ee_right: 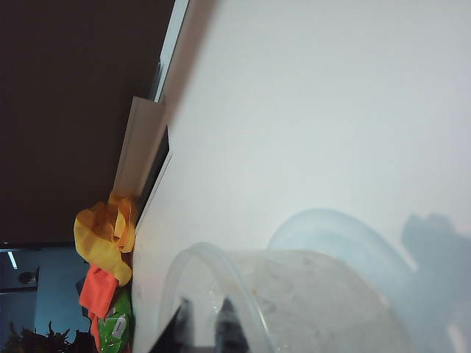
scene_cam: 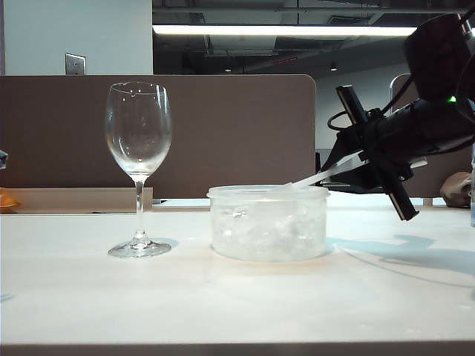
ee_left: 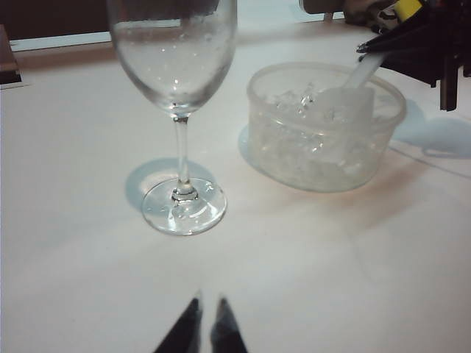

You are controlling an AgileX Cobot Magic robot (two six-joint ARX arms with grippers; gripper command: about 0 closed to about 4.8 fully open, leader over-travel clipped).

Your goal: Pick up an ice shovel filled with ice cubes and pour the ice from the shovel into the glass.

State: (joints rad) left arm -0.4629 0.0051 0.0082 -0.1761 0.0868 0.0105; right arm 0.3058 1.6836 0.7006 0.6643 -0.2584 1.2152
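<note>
Landmark for all positions: the squat round clear plastic tub (scene_cam: 268, 222), standing on the white counter (scene_cam: 223, 304) and heaped with small clear-whitish ice cubes (ee_left: 302, 110).

Ice shovel — small translucent white plastic scoop with a long thin handle (scene_cam: 326, 173). Its blade lies inside the tub among the cubes; its handle slants up and out over the tub's rim on the side away from the glass. Not yet lifted clear.

Right claw (scene_cam: 355, 165) — just beside the tub, above its rim on that same side. In the exterior view the black fingers appear drawn together about the handle's end; I judge the grip made or very nearly made, since the contact itself is partly hidden by the claw body. The right wrist view shows only the two dark fingertips (ee_right: 224, 316) close together over the tub's rim.

Tall clear stemmed wine glass (scene_cam: 139, 167) — upright on the counter, near the tub on the side opposite the right claw, not touching it. Bowl empty; no ice in it.

Left claw (ee_left: 205, 327) — low over the counter, well apart from the tub, tips narrow, nearly closed on nothing.

Progress: early. Handle reached. Remaining, as I judge it — raise a loaded blade out of the tub, carry it across to the glass, tip it over the bowl.
</note>
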